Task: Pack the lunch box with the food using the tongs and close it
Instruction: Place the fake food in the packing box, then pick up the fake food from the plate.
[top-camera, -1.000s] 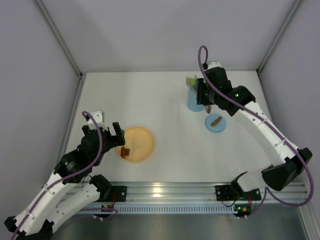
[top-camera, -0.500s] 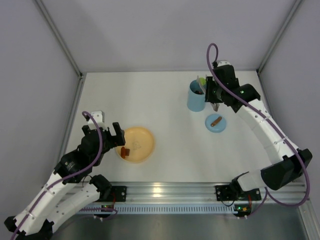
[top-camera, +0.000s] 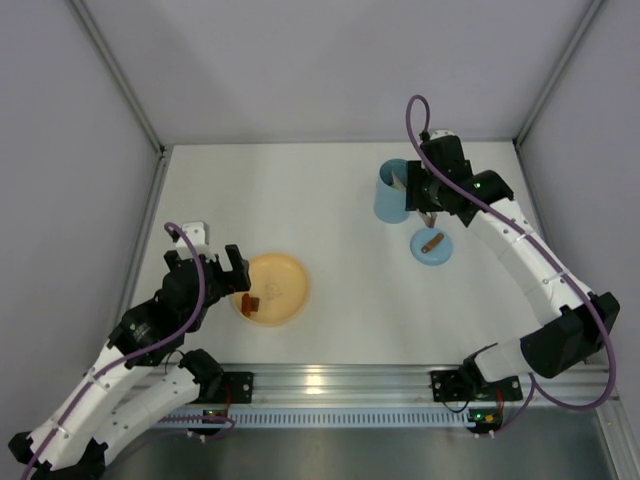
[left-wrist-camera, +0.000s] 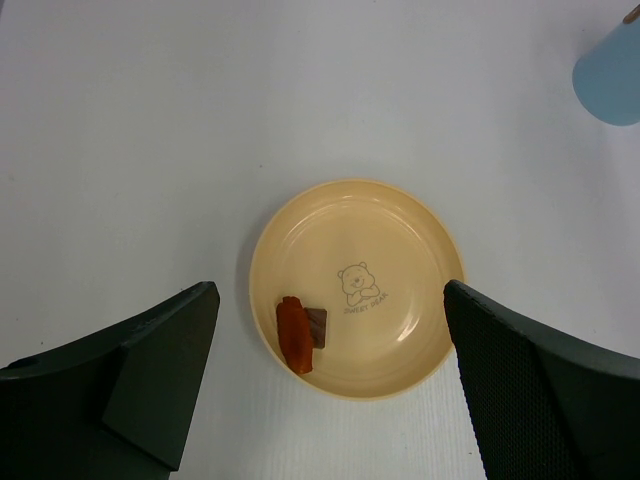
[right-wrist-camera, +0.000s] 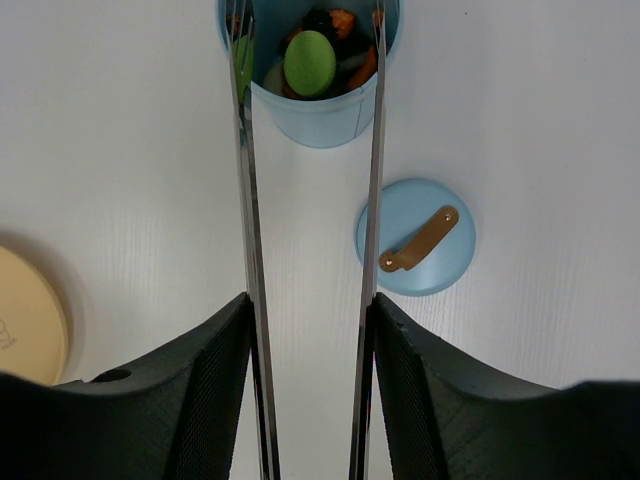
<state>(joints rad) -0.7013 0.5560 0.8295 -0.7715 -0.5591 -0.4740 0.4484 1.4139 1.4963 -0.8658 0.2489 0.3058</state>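
The light blue lunch box (top-camera: 389, 200) stands open at the back right, with food inside and a green piece (right-wrist-camera: 310, 62) on top. My right gripper (top-camera: 426, 192) (right-wrist-camera: 310, 305) is shut on the tongs (right-wrist-camera: 247, 200), whose two arms stand apart with their tips at the box's rim (right-wrist-camera: 312, 125). The round blue lid (top-camera: 431, 247) (right-wrist-camera: 418, 240) with its brown handle lies flat beside the box. An orange piece (left-wrist-camera: 293, 333) and a brown piece (left-wrist-camera: 317, 327) lie on the yellow plate (top-camera: 285, 285) (left-wrist-camera: 400, 240). My left gripper (top-camera: 212, 268) (left-wrist-camera: 328, 290) hangs open above that plate, holding nothing.
White walls with metal posts close in the table on the left, back and right. An aluminium rail (top-camera: 330, 382) carrying both arm bases runs along the near edge.
The tongs' arms have spread apart, and the green piece seen at their tips earlier now lies in the lunch box. My right gripper shifted slightly. The left arm has not moved.
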